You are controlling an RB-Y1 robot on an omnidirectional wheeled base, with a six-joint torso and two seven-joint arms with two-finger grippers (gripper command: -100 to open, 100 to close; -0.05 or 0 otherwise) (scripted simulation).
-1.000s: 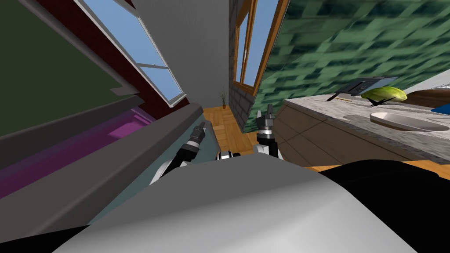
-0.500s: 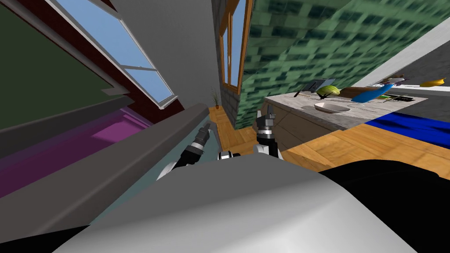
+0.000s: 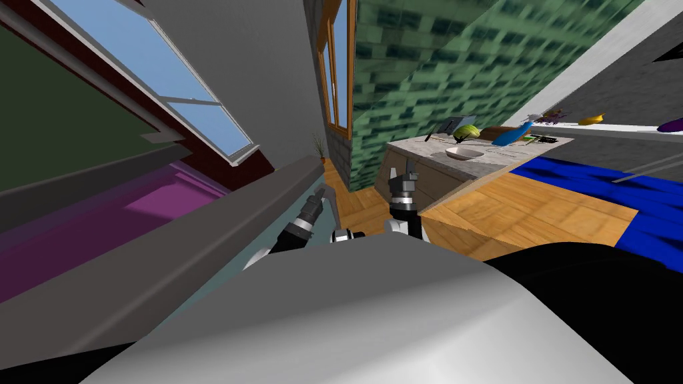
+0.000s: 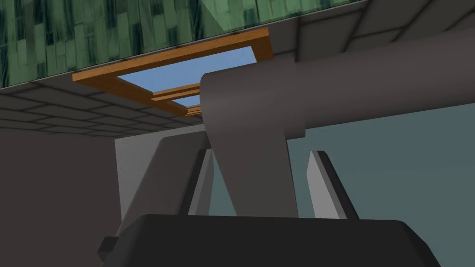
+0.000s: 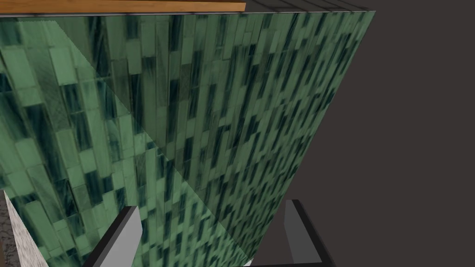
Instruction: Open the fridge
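Evidently my base has swung, counter (image 3: 507, 157) drifting leftward, while left gripper (image 4: 262, 153) stays clamped on the dark handle (image 4: 352, 97) of the fridge door (image 4: 399, 162) close on my left: pull seemingly under way; right gripper (image 5: 208, 208) wide.

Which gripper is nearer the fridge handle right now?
Left. The left gripper is closed on the post of the dark grey fridge handle. The right gripper is off to the side, open and apart from the handle, facing the green tiled wall.

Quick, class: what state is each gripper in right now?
Left gripper: closed on the fridge handle.
Right gripper: open, holding nothing.
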